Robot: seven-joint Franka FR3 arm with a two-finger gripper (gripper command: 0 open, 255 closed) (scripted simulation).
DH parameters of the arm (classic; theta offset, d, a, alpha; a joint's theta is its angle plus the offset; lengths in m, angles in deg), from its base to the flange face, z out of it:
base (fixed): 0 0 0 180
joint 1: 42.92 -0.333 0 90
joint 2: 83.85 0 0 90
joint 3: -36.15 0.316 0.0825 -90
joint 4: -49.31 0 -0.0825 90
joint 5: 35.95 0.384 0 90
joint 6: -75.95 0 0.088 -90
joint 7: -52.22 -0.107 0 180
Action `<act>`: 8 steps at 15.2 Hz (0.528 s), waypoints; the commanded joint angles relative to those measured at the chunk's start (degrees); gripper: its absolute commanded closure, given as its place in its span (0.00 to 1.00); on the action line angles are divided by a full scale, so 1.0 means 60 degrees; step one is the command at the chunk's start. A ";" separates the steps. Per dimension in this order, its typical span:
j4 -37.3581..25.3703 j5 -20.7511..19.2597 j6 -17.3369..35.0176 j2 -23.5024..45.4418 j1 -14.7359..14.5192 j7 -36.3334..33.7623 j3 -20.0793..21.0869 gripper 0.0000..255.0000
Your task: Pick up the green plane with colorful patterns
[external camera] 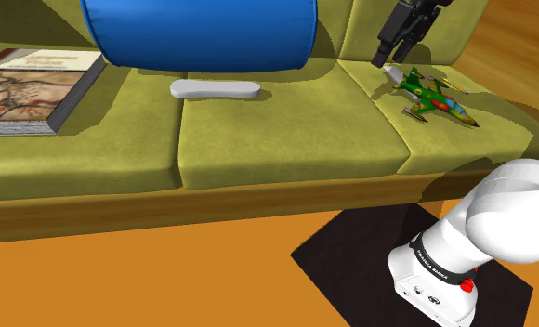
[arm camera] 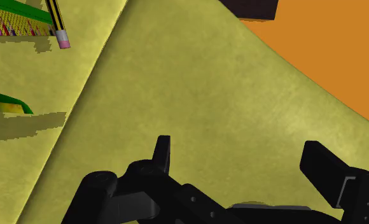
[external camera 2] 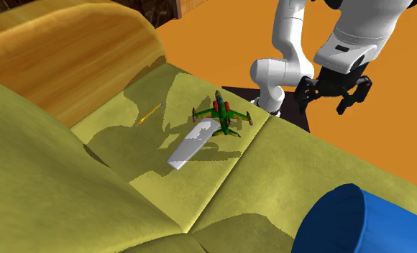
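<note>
The green plane (external camera: 432, 96) with red, yellow and blue markings lies flat on the olive sofa's seat cushion, at the shoulder view's right. It also shows in the second exterior view (external camera 2: 221, 116), and in the wrist view as green wing parts (arm camera: 6, 105) off to one side of the fingers. My black gripper (external camera: 390, 58) hangs open above the cushion, a little up and left of the plane, clear of it. In the second exterior view the gripper (external camera 2: 322, 108) is to the plane's right. The fingers (arm camera: 163, 153) stand wide apart around bare cushion.
A yellow pencil (external camera 2: 149, 114) with a pink eraser (arm camera: 63, 42) lies beyond the plane. A pale grey oblong object (external camera: 215, 89) rests mid-sofa. A big blue cylinder cushion (external camera: 198, 32) and a book (external camera: 31, 88) lie further left. The orange floor (external camera: 165, 279) lies in front of the sofa.
</note>
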State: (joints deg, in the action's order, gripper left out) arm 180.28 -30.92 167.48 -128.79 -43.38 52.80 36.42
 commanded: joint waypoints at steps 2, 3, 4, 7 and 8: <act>0.0134 -0.0069 -0.0051 -0.0140 0.0050 0.0251 -0.0251 0.00; 0.0257 -0.0146 -0.0102 -0.0268 0.0102 0.0502 -0.0505 0.00; 0.0367 -0.0231 -0.0154 -0.0383 0.0158 0.0754 -0.0761 0.00; 0.0627 -0.0523 -0.0307 -0.0647 0.0340 0.1514 -0.1543 0.00; 0.0689 -0.0630 -0.0356 -0.0706 0.0405 0.1771 -0.1807 0.00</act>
State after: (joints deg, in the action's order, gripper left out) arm 183.87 -33.99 165.56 -132.58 -41.37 61.64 27.32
